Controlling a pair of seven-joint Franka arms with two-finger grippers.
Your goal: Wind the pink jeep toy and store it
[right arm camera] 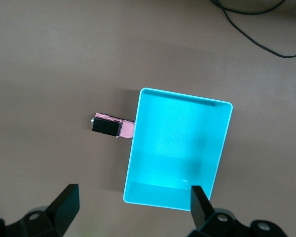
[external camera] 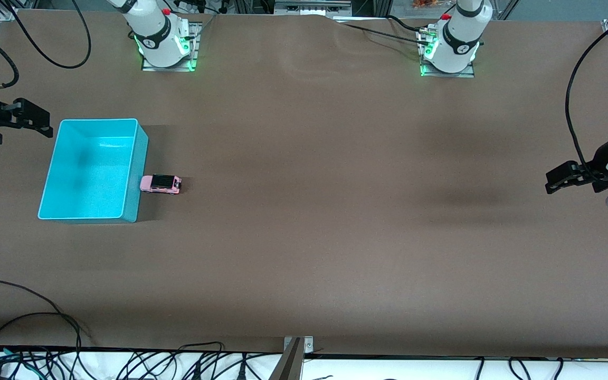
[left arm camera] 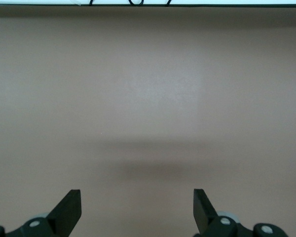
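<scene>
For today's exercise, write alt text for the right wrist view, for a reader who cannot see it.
A tiny pink jeep toy with a black roof sits on the brown table, touching the outer wall of an empty turquoise bin. The right arm's open tool hangs above them, holding nothing.

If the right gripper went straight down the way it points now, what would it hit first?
Probably the turquoise bin, around its rim: the right gripper, jaws open, looks down on it. The pink jeep toy lies just beside; depth is unclear.

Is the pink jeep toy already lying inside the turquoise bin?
No, the pink jeep toy stands on the table against the outer wall of the turquoise bin.
</scene>
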